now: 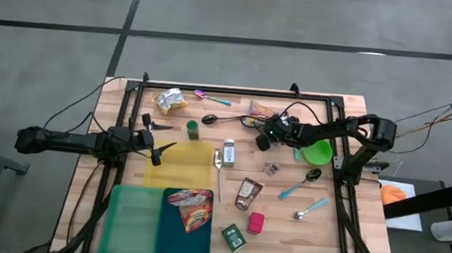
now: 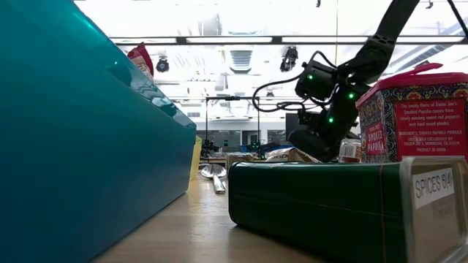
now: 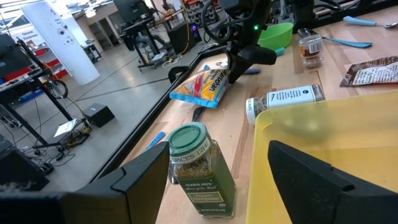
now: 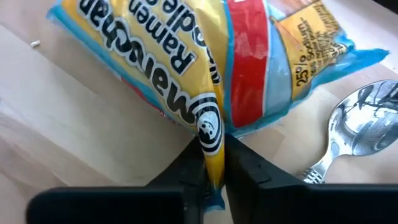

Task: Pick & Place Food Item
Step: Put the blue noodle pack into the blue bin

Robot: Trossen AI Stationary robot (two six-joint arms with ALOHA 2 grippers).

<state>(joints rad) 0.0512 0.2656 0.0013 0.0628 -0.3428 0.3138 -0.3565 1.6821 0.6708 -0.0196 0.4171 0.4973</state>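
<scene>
The right gripper (image 4: 213,163) pinches a fold of the ramen noodle packet (image 4: 205,62), which lies at the far middle of the table (image 1: 339,232), beside a metal spoon (image 4: 357,127). The left gripper (image 3: 205,186) waits at the left with its fingers spread, a green-lidded spice jar (image 3: 198,171) standing beyond them.

The noodle packet (image 4: 217,68) is yellow with a red band, blue edges and black lettering. The worktop (image 1: 339,232) is pale striped wood. One bin (image 1: 182,167) is yellow, one tray (image 1: 132,216) light green, another (image 1: 170,239) teal. The bowl (image 1: 317,154) is bright green. The spice jar (image 3: 199,171) has a green lid. The tin (image 1: 255,223) is pink.
</scene>
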